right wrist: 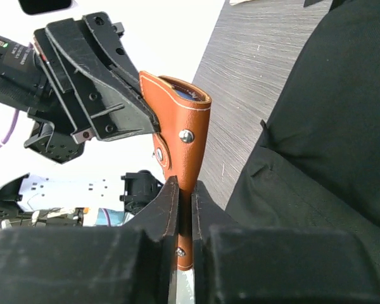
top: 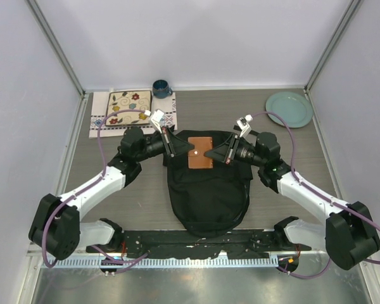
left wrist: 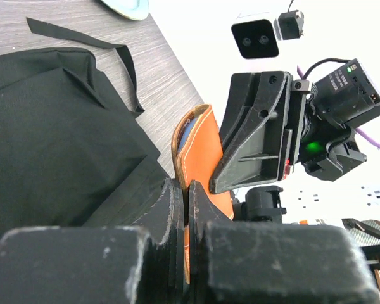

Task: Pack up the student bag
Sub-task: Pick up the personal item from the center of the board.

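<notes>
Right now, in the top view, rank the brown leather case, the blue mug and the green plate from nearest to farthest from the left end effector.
1. The brown leather case, clamped in the left end effector, above the student bag.
2. The blue mug, at the table's far edge, left of centre.
3. The green plate, in the far right corner.

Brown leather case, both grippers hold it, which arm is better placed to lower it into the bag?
Near even, perhaps right. Left gripper and right gripper each clamp an opposite edge of the brown leather case above the student bag, whose bulk lies somewhat rightward.
</notes>
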